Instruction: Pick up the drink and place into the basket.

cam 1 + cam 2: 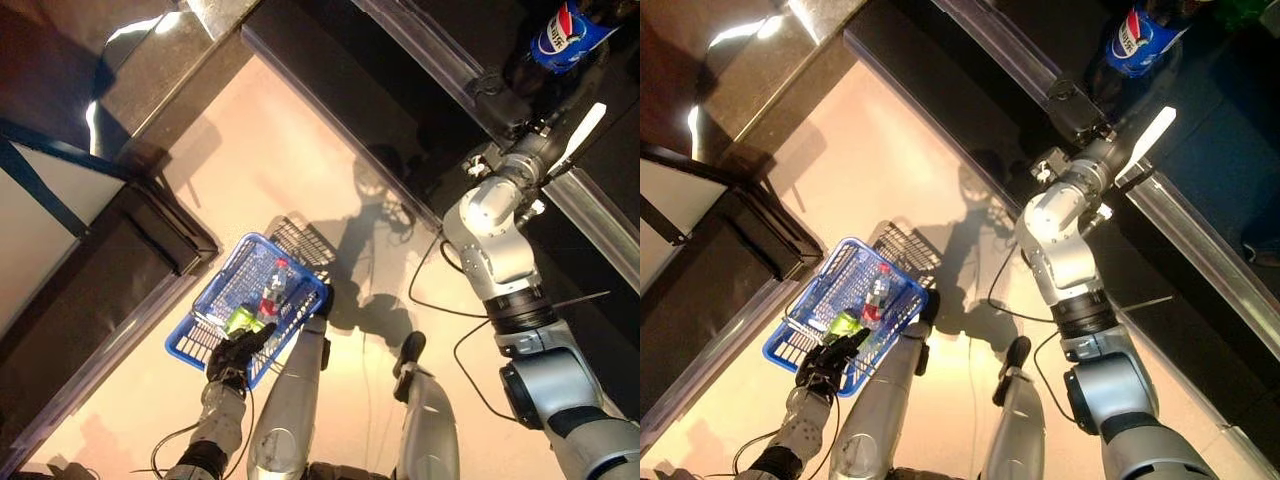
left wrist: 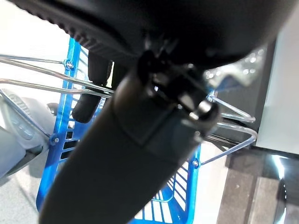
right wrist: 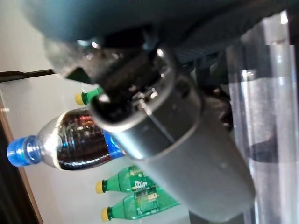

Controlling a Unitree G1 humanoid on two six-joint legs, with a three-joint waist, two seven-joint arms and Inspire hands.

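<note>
A cola bottle (image 1: 563, 34) with a blue label and blue cap stands on a shelf at the upper right; it also shows in the right wrist view (image 3: 65, 140). My right hand (image 1: 580, 135) is raised just below it, with its white-covered thumb straight and its dark thumb (image 3: 187, 154) in front of the bottle's body, not closed round it. My left hand (image 1: 235, 352) is shut on the wire handles (image 2: 28, 60) of the blue basket (image 1: 213, 290), which hangs low at the left. A clear bottle with a red label (image 1: 273, 290) and a green can (image 1: 240, 318) lie in it.
Green bottles with yellow caps (image 3: 135, 179) stand beside the cola bottle on the white shelf. A metal shelf rail (image 1: 600, 230) runs diagonally under my right hand. A dark cabinet (image 1: 160, 230) stands at the left, close to the basket.
</note>
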